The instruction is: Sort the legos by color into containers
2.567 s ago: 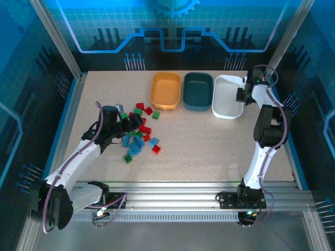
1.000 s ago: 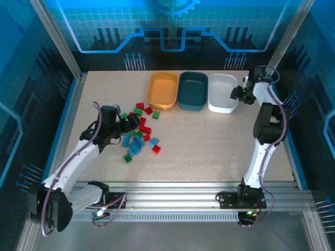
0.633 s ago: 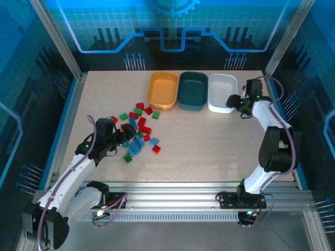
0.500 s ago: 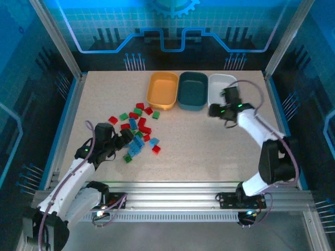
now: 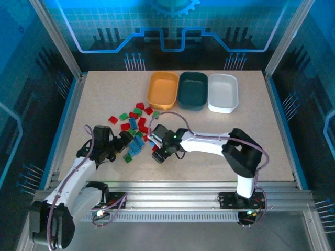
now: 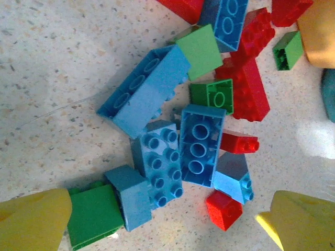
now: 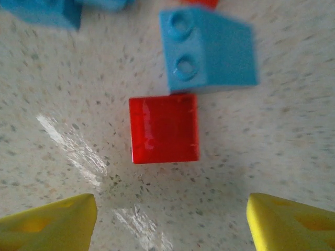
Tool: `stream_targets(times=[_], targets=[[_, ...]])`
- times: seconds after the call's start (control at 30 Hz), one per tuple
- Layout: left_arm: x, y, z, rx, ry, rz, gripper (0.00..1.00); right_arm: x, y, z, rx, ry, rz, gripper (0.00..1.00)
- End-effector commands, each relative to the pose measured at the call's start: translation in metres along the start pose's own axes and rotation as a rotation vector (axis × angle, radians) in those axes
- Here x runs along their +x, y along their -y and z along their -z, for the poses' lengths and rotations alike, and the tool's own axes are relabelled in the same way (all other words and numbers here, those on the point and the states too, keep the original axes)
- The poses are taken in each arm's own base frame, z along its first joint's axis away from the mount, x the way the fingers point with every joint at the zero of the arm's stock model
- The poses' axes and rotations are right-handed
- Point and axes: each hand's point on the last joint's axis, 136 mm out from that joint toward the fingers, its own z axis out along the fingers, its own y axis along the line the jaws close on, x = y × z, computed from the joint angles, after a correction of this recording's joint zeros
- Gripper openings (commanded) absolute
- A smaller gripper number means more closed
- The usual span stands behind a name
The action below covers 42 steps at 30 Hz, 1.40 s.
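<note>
On the table (image 5: 235,136), the left gripper (image 5: 124,141) hung low at the near-left edge of the legos (image 5: 137,128), its yellow fingers (image 6: 34,217) spread wide over blue, green and red bricks, gripping none. Just to the right, the right gripper (image 5: 158,152) was stretched across to the pile's near-right edge, jaws apart on either side of a small red brick (image 7: 164,128) lying flat, a blue brick (image 7: 209,49) just beyond it. Along the far edge stood the orange-yellow bin (image 5: 164,90), dark teal bin (image 5: 192,90) and white bin (image 5: 223,91), side by side
</note>
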Motion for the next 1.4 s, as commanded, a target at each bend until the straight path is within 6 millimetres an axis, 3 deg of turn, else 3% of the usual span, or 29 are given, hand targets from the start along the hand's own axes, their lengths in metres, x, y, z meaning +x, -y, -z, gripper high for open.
stream_targets(times=[0.0,0.17,0.3,0.4,0.47,0.6,0.87,1.0,1.13,1.27,1.37], targets=[[0.000,0.010,0.006,0.062,-0.001,-0.018,0.99,-0.011,-0.007,-0.009,-0.007,0.011,0.042,0.77],[0.002,0.008,0.006,0.065,0.001,-0.026,0.99,-0.022,0.000,-0.025,0.033,0.026,0.041,0.75],[0.001,0.006,0.005,0.059,0.003,-0.026,0.99,-0.028,0.003,-0.034,0.039,0.026,0.043,0.66],[0.000,0.007,0.006,0.060,0.006,-0.030,0.99,-0.029,0.001,-0.035,0.026,0.030,0.045,0.54],[0.000,0.008,0.006,0.062,0.008,-0.032,0.99,-0.028,0.002,-0.033,0.033,0.033,0.037,0.38],[-0.001,0.008,0.006,0.065,0.010,-0.034,0.99,-0.027,0.002,-0.027,0.030,0.054,0.035,0.25],[-0.001,0.012,0.006,0.082,0.007,-0.042,0.99,-0.023,0.006,-0.003,0.044,0.090,0.020,0.22],[0.002,0.029,0.006,0.173,-0.019,-0.063,0.99,-0.017,0.016,0.014,0.059,0.109,0.000,0.22],[0.009,0.058,0.007,0.313,-0.071,-0.075,0.97,-0.010,0.054,0.035,0.102,0.134,-0.078,0.22],[0.019,0.082,0.008,0.353,-0.106,-0.160,0.97,-0.012,0.114,0.067,0.162,0.190,-0.209,0.22],[0.033,0.101,0.005,0.373,-0.157,-0.230,0.97,-0.009,0.179,0.094,0.254,0.233,-0.358,0.22]])
